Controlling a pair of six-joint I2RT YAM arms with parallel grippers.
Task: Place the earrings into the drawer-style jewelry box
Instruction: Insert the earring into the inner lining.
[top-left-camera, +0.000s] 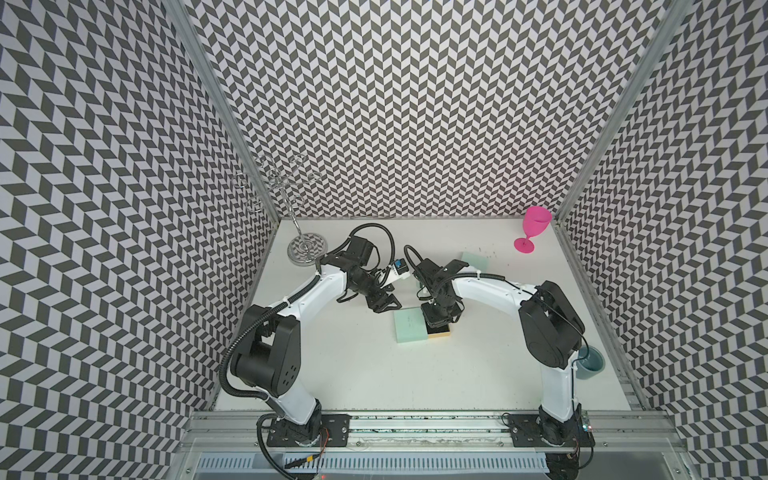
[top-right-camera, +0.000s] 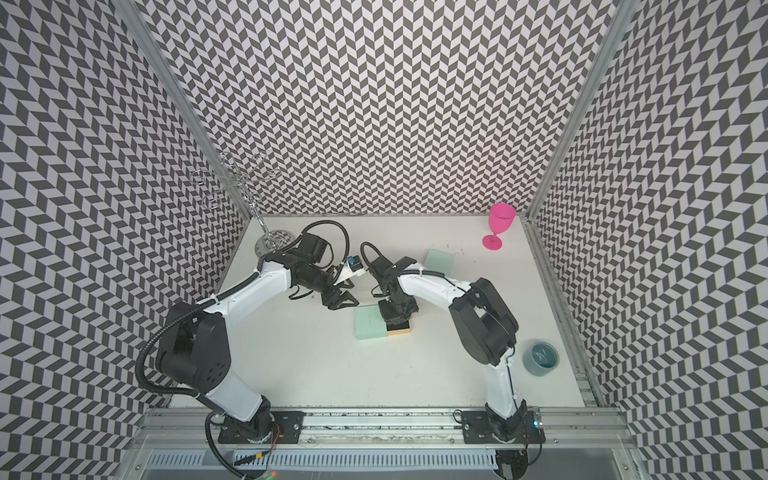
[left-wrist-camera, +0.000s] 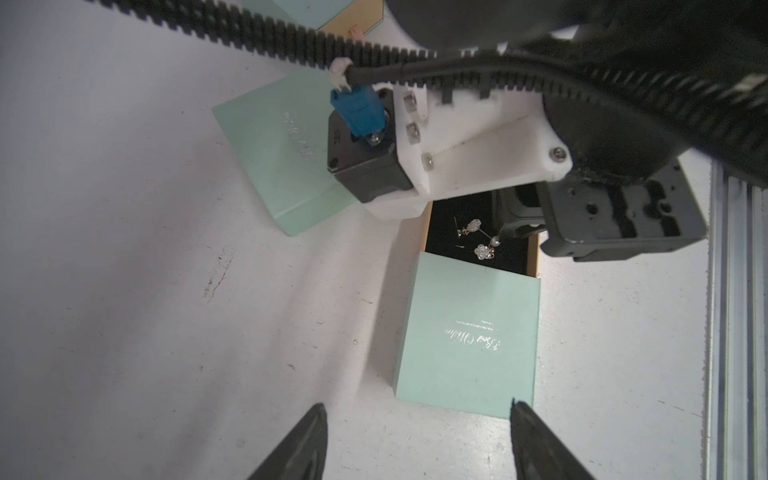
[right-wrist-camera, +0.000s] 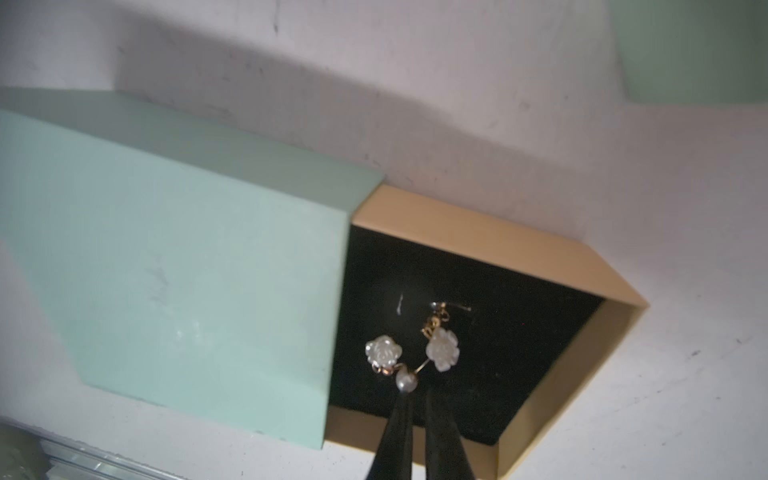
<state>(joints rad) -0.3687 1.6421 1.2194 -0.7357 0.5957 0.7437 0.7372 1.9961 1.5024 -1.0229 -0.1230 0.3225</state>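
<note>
We see the earrings (right-wrist-camera: 442, 349) as two white rose-shaped pieces with gold fittings and a small pearl. They lie on the black lining of the tan-walled drawer (right-wrist-camera: 478, 220), which is pulled partway out of its mint sleeve (right-wrist-camera: 187, 249). The right tool (right-wrist-camera: 419, 397) is closed with its tips at the pearl; we cannot tell whether it pinches anything. The left tool (left-wrist-camera: 417, 403) hangs open just beside the sleeve. We cannot read the silver script (left-wrist-camera: 471, 338) on the sleeve. A second mint box (top-left-camera: 476, 259) lies behind, and open counter (top-left-camera: 353, 374) stretches toward the rail.
</note>
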